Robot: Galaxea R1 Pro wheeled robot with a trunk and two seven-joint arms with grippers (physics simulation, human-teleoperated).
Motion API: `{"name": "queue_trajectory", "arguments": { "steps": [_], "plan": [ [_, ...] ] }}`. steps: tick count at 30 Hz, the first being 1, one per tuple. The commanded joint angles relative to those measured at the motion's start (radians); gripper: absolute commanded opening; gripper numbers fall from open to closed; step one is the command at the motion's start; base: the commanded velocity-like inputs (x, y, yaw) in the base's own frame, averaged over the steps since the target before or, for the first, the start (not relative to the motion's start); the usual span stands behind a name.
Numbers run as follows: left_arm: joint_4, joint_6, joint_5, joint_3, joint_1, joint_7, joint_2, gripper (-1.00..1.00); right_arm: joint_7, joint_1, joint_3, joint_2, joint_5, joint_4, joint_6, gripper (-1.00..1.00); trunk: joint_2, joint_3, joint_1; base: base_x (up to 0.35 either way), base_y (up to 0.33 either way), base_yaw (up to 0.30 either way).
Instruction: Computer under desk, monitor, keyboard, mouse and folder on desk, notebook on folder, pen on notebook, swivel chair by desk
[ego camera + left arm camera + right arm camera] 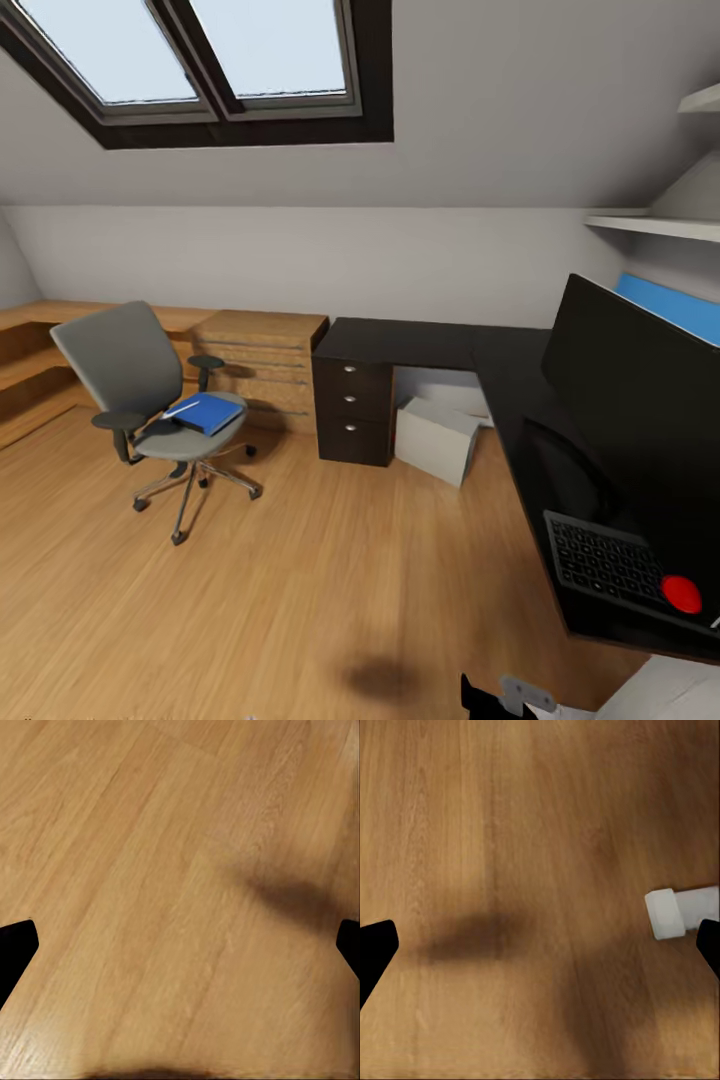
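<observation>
Both claws are seen spread wide and empty over bare wooden floor (150, 870), the left gripper (180, 945) and the right gripper (540, 945) each showing only dark fingertips at the frame edges, with nothing held between them. From the left of the head view, the swivel chair (125, 365) is found well apart from the desk (410, 342), and the folder (208, 412) is carried flat on its seat with a thin white stick, probably the pen (181, 407), lying across its near corner; the notebook cannot be made out. Behind the chair a light-wood drawer chest (262, 365) is closed, as are the three drawers of the desk's black unit (352, 410), so their contents are unknown. The computer (436, 437) is seen tilted on the floor under the desk. On the desk's near wing the monitor (640, 420) is standing, with the keyboard (600, 560) just in front of it; the red mouse is seen at the keyboard's end. The step in hand is judged to be the approach to the chair: the base should be brought square to the seat and the folder gripped by an overhanging edge and kept level, so that what lies on it is not shed.
</observation>
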Motion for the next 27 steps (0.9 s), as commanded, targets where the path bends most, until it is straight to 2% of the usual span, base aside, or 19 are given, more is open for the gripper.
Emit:
{"name": "queue_trajectory", "arguments": {
  "steps": [1, 14, 27],
  "plan": [
    [0.0, -0.003, 0.01, -0.001, 0.0, -0.001, 0.0, 1.0, 0.001, -0.001, 0.001, 0.0, -0.006, 0.001, -0.003, 1.0, -0.001, -0.002, -0.001, -0.329, 0.0, -0.22],
    [0.0, -0.003, 0.009, -0.001, 0.0, -0.002, 0.0, 1.0, 0.001, -0.001, 0.002, 0.0, -0.004, 0.001, -0.003, 1.0, -0.001, -0.018, -0.001, -0.301, 0.0, -0.189],
    [0.0, -0.044, 0.007, -0.002, 0.0, 0.005, 0.0, 1.0, 0.001, -0.001, 0.012, -0.005, 0.0, -0.001, -0.003, 1.0, -0.001, -0.031, -0.001, -0.048, 0.0, -0.09]
  ]
}}
